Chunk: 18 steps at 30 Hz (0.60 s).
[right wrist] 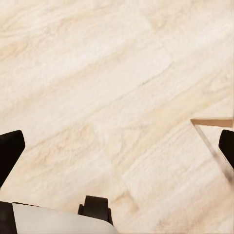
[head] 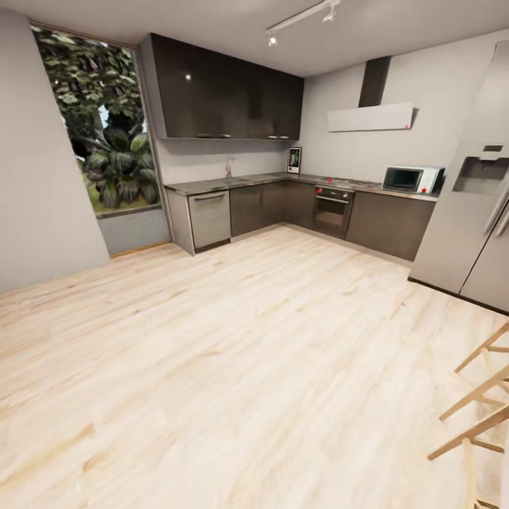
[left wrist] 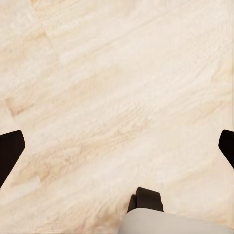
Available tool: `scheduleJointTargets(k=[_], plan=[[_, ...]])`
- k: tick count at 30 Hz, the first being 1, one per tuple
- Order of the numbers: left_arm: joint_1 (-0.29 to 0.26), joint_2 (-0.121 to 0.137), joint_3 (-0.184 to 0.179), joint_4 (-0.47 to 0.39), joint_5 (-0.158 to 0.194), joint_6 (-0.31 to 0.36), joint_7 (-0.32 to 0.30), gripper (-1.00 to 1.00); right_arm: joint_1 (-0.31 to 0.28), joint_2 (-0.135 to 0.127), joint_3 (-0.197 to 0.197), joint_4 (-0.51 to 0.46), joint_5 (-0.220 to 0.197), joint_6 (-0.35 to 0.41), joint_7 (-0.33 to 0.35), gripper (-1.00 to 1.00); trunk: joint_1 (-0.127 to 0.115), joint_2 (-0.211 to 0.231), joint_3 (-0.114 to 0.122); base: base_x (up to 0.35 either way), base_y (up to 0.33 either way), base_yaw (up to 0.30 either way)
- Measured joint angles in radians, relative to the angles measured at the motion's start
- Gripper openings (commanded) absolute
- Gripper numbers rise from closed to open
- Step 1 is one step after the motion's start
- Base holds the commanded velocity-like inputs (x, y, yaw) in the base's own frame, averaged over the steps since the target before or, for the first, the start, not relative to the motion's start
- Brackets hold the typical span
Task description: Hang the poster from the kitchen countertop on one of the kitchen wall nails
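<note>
Grey kitchen countertop [head: 212,185] | poster [head: 294,160] upright, far off | left end effector [left wrist: 117,146], right end effector [right wrist: 117,146] wide

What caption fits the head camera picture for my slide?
Across the wooden floor, the poster stands on the kitchen countertop in the far corner.

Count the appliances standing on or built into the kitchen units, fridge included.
4: dishwasher at the counter's left end, oven under the hob, microwave on the worktop, fridge far right. Others may be hidden.
</note>
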Motion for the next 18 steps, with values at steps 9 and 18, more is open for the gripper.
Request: scheduleJointTargets(k=[9, 18], plan=[[0.000, 0.000, 0.000, 0.000, 0.000, 0.000, 0.000, 1.00, 0.000, 0.000, 0.000, 0.000, 0.000, 0.000, 0.000, 1.00, 0.000, 0.000, 0.000, 0.338, 0.000, 0.000], [0.000, -0.006, -0.012, -0.007, 0.000, 0.003, 0.005, 1.00, 0.000, 0.000, 0.000, 0.000, 0.000, 0.000, -0.001, 1.00, 0.001, 0.000, 0.000, 0.132, 0.000, 0.000]])
